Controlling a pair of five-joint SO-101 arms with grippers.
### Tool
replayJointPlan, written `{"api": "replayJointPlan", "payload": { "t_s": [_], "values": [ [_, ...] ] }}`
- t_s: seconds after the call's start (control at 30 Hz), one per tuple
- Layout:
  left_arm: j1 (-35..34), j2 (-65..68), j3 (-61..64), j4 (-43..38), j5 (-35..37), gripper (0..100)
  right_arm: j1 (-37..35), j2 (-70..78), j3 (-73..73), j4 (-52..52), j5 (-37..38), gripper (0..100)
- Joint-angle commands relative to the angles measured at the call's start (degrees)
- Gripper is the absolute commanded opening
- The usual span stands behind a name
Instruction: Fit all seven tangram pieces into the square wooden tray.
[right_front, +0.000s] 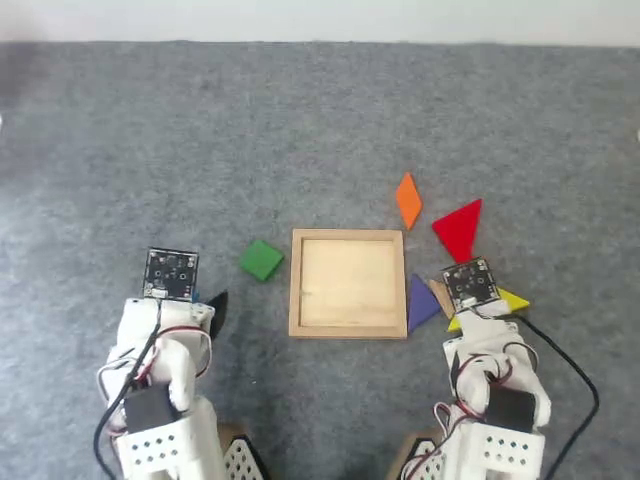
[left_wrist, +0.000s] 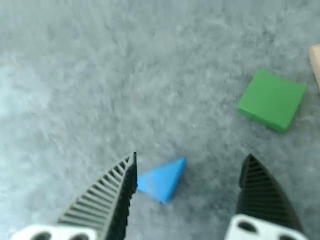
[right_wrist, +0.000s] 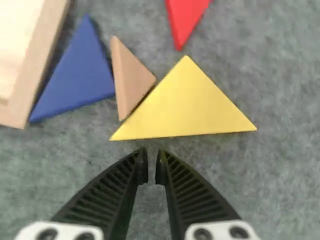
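The square wooden tray (right_front: 347, 236) lies empty at the table's middle. My left gripper (left_wrist: 191, 160) is open, low over the mat, with a small light-blue triangle (left_wrist: 162, 179) between its fingers, nearer one finger and not gripped. A green square (left_wrist: 272, 100) lies beyond it, left of the tray. My right gripper (right_wrist: 151, 155) is shut on nothing, just short of the long edge of a yellow triangle (right_wrist: 185, 102). A tan triangle (right_wrist: 129, 77) touches the yellow one, and a dark-blue triangle (right_wrist: 77, 77) lies against the tray's rim (right_wrist: 37, 65).
A red triangle (right_front: 460, 228) and an orange parallelogram (right_front: 408, 200) lie on the grey mat past the tray's right far corner. Both arm bases stand at the near edge. Bare mat stretches across the far half of the table.
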Motion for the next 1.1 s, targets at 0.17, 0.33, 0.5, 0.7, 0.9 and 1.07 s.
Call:
{"api": "replayJointPlan", "payload": {
  "t_s": [0.17,0.33,0.5,0.7,0.9,1.07],
  "values": [
    [0.1,-1.0,-15.9,6.9,-6.1,32,0.0,-0.5,-1.7,-0.7,3.9,5.2],
    [0.4,-0.9,-23.1,10.2,-6.9,32,0.0,-0.5,-8.1,2.0,4.0,5.2],
    [0.4,-0.6,-30.5,14.2,-7.0,32,0.0,-0.4,-12.4,2.2,4.2,5.2],
    [1.5,13.5,-40.9,18.4,-6.9,32,0.0,-0.1,-18.3,4.8,6.6,5.2],
    [7.0,30.8,-58.5,31.4,-6.7,32,-0.3,11.6,-27.9,4.6,7.4,5.2],
    [7.2,38.2,-62.4,31.0,-6.4,32,-0.1,31.8,-41.6,0.8,7.2,5.2]
  ]
}}
